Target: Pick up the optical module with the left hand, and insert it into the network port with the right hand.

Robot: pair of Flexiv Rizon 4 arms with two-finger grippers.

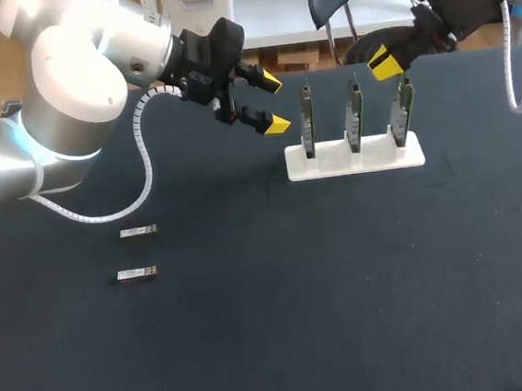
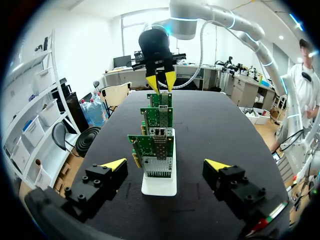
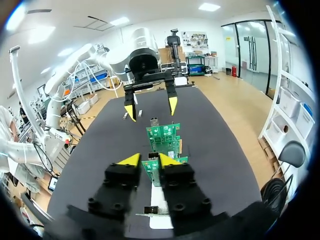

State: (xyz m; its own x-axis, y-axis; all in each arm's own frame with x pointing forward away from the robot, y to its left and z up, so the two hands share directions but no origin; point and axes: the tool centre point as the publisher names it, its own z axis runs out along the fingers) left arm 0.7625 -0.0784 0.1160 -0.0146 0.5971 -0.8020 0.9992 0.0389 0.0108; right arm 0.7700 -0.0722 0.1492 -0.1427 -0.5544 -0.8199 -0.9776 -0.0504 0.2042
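Observation:
Two small silver optical modules (image 1: 139, 231) (image 1: 136, 274) lie on the dark table at the left, with no gripper touching them. Three green network cards (image 1: 353, 113) stand upright in a white stand (image 1: 355, 161). My left gripper (image 1: 273, 104) hangs open just left of the stand, level with the cards; in its own view the left gripper (image 2: 166, 164) faces the nearest card's flat side. My right gripper (image 1: 385, 61) hovers over the rightmost card (image 1: 403, 108). In its wrist view the right gripper (image 3: 148, 160) has its tips slightly apart above that card's top edge (image 3: 154, 169), clasping nothing.
The table's front third and right side hold nothing but dark cloth. My left arm's white cable loops low over the table near the modules. The stand sits toward the back, right of centre.

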